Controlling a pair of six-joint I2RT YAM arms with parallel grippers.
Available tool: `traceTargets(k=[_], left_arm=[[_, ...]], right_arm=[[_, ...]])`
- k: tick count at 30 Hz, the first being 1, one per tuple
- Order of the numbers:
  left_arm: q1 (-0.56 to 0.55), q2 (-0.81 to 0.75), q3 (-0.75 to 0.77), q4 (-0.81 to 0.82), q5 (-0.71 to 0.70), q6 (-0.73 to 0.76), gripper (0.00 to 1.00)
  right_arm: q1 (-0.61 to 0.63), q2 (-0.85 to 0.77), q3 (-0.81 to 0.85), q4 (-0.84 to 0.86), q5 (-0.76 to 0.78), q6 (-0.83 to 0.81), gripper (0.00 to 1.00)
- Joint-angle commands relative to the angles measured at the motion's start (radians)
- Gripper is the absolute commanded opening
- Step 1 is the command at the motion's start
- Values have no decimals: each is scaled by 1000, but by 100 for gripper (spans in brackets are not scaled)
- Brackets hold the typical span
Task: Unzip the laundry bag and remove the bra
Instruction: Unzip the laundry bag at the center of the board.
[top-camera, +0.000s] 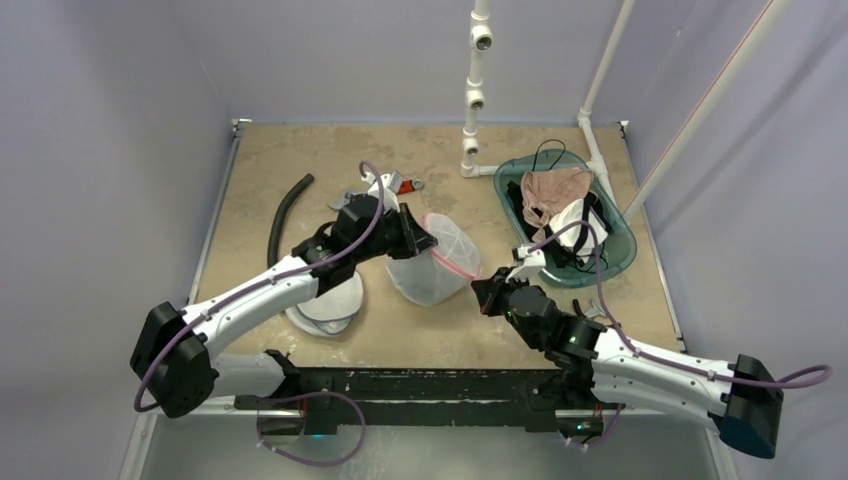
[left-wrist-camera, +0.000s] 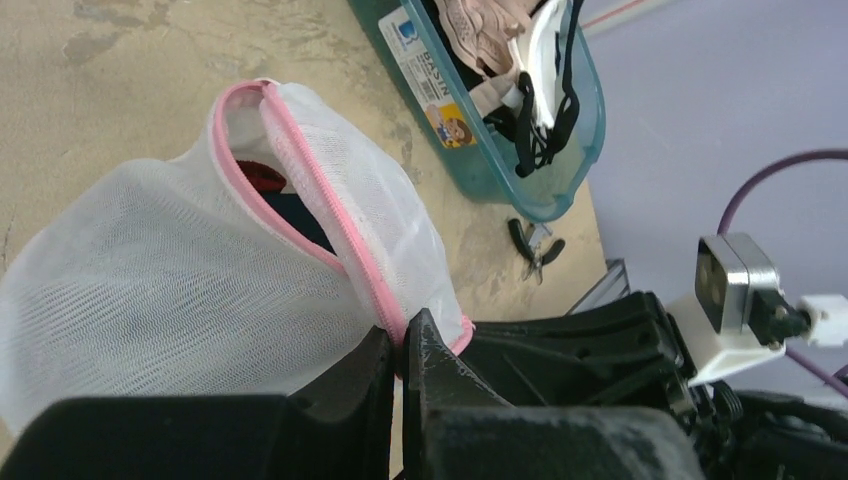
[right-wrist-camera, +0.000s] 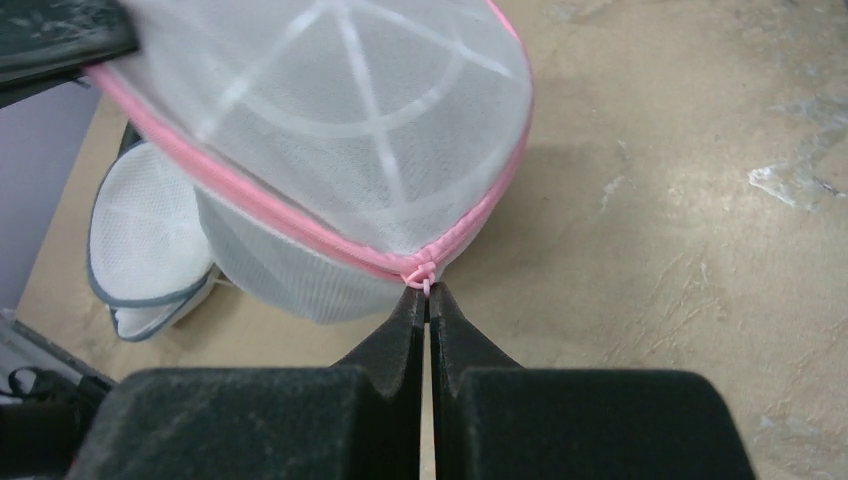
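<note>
My left hand is closed tight on the rim of the laundry bag. Its two fingers pinch the pink zipper where the tape runs down to them. The white mesh bag sits straight out in front of that hand, near the middle of the surface.

My right hand is on the other side of the bag, at its near right edge. It is closed too, fingertips pressed together with no gap, nipping the small pink zipper pull right at their tips. So the bag lies between my two hands, one at each end of the zip.

From the left wrist I can see the zip parted along the upper part of the bag. Something red and dark shows inside the gap, and I cannot tell from here whether that is the bra.

A second mesh bag with a grey edge lies just beside the first, under my left forearm. A teal basin holding garments stands well off to the right, with a pair of pliers on the surface near it. A black hose lies on the left side of the surface.
</note>
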Motion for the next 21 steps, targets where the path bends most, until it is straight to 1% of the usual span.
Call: traceTargets(k=[1, 4, 6, 7, 9, 11, 12, 14, 15, 16, 17, 18, 21], left_arm=[[45, 9, 113, -96, 98, 190, 0], [92, 18, 145, -128, 146, 244, 0], [125, 33, 162, -132, 177, 278, 0], [143, 45, 170, -127, 195, 291, 0], [170, 76, 177, -104, 222, 308, 0], [185, 110, 167, -80, 230, 295, 1], [189, 124, 154, -66, 237, 275, 7], [188, 131, 108, -21, 270, 229, 28], [188, 115, 73, 7, 274, 198, 37], [188, 88, 38, 51, 268, 165, 43], [188, 50, -4, 81, 258, 128, 48], [188, 9, -42, 98, 244, 92, 50], [183, -150, -135, 78, 162, -18, 57]], right_arm=[[-5, 14, 14, -79, 148, 133, 0], [-5, -16, 8, -84, 161, 138, 0], [-6, -32, -1, -51, 151, 102, 0], [-6, -36, -7, -15, 138, 59, 0], [-5, -27, -24, 76, 36, -27, 0], [-5, 5, -36, 128, -28, -58, 0], [-5, 20, -38, 141, -46, -63, 0], [-4, 38, -39, 159, -69, -71, 0], [-2, 41, -41, 166, -76, -74, 0], [-2, 40, -42, 172, -81, -79, 0], [-3, 39, -43, 177, -83, -83, 0], [-3, 39, -41, 179, -86, -88, 0], [-3, 38, -34, 178, -94, -102, 0]])
